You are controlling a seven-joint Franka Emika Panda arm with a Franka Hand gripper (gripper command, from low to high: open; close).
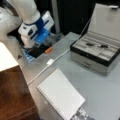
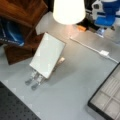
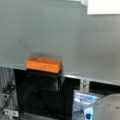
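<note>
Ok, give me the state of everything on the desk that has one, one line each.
Grey jewellery box: lid up, compartments showing, drawer shut.
White spiral notebook: closed, propped at an angle.
Small orange block: flat at the table's edge, touched by nothing.
White cable: stretched across the grey table.
White lampshade: glowing, lit.
Blue-and-white gripper: raised well above the table, near the orange block.

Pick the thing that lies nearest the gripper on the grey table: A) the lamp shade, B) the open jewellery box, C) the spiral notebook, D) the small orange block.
D: in a front view the small orange block lies at the table's edge near the raised gripper, and the wrist view shows that block below the camera; the spiral notebook and the open jewellery box lie farther off.
</note>
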